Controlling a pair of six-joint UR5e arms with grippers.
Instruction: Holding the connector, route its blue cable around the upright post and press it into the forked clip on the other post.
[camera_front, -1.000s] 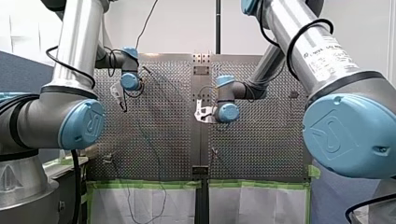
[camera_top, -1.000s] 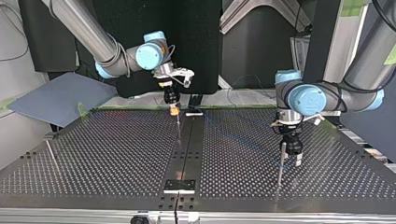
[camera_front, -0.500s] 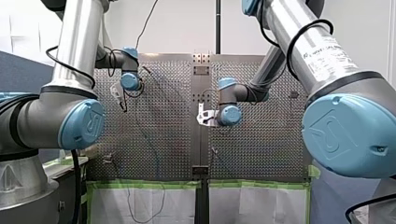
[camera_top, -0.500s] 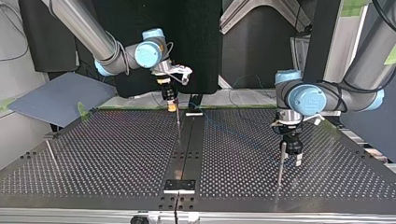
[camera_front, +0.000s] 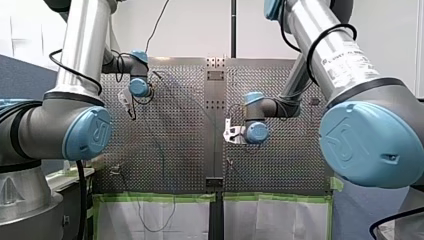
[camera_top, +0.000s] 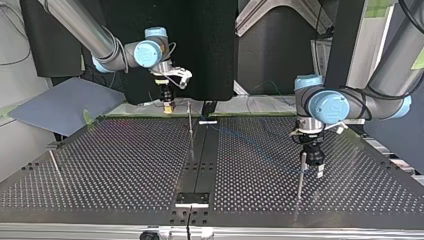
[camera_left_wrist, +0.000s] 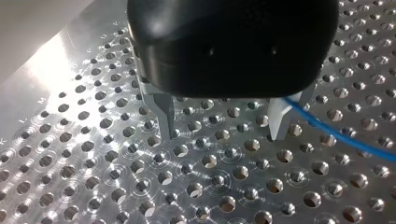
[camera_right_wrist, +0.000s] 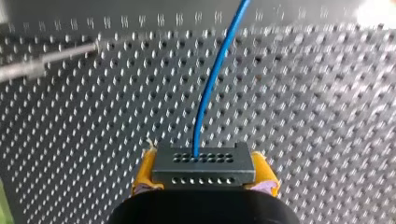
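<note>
My right gripper (camera_right_wrist: 203, 161) is shut on the black connector (camera_right_wrist: 203, 170), which sits between its yellow pads (camera_right_wrist: 144, 172). The blue cable (camera_right_wrist: 215, 79) runs from the connector out over the perforated table. In the top view my right gripper (camera_top: 168, 104) hangs at the table's far edge, left of the thin upright post (camera_top: 190, 122). From there the cable (camera_top: 250, 145) trails across to my left gripper (camera_top: 314, 172), beside a second post (camera_top: 301, 175). My left gripper (camera_left_wrist: 223, 126) is open just above the plate, with the cable (camera_left_wrist: 336, 135) passing one metal finger (camera_left_wrist: 280, 116).
A third thin post (camera_top: 55, 162) stands at the top view's left. A dark centre strip with a small bracket (camera_top: 191, 198) runs down the table (camera_top: 125, 165). A grey panel (camera_top: 60, 105) lies off the far-left corner. Green tape edges the table's near side in the front view.
My right gripper has carried the connector toward the top view's left, from over the middle post to beside it. My left arm has stayed where it was.
</note>
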